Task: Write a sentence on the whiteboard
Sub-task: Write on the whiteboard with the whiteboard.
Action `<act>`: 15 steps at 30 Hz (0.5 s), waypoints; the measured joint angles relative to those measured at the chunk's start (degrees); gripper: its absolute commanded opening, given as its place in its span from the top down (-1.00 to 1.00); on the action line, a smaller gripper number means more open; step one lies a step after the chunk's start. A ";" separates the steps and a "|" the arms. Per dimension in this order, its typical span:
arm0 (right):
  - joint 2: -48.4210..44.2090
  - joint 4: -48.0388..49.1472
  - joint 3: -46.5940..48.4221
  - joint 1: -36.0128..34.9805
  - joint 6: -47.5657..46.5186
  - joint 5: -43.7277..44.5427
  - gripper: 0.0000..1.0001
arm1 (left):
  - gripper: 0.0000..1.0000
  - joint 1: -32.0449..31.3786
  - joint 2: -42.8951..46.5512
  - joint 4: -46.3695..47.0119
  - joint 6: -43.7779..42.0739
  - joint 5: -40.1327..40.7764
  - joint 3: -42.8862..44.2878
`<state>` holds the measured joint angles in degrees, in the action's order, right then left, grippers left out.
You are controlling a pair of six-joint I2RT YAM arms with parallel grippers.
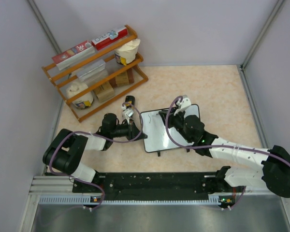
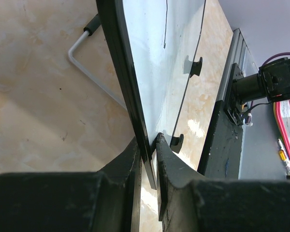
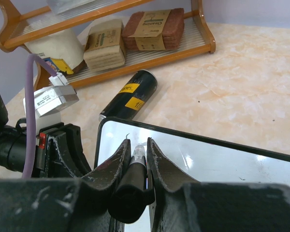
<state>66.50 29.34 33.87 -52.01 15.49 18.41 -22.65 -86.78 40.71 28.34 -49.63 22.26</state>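
The whiteboard stands at a slant in the middle of the table, white with a thin black frame. My left gripper is shut on its left frame edge; in the left wrist view the fingertips pinch the black rim. My right gripper is shut on a black marker, whose tip rests on the board near its top left corner. Of the sentence, only a thin black stroke shows; a tiny hooked mark sits by the tip. Over the board's upper middle hovers the right gripper.
A wooden rack with boxes and tubs stands at the back left. A black cylinder with a yellow label lies just beyond the board's top left corner. A bent white wire leg sticks out behind the board. Grey walls surround the table.
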 measured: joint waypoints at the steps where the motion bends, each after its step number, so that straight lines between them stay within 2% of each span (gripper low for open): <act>1: 0.00 0.02 0.00 0.00 -0.02 -0.02 1.00 | 1.00 0.00 0.00 0.00 0.00 0.00 0.00; 15: 0.00 -0.17 -0.37 0.00 0.59 -2.64 1.00 | 1.00 0.00 0.00 0.02 0.00 -0.02 0.02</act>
<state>66.50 29.17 33.50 -52.01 16.08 15.77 -22.65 -86.78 40.73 28.34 -49.65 22.28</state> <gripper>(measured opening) 0.154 0.180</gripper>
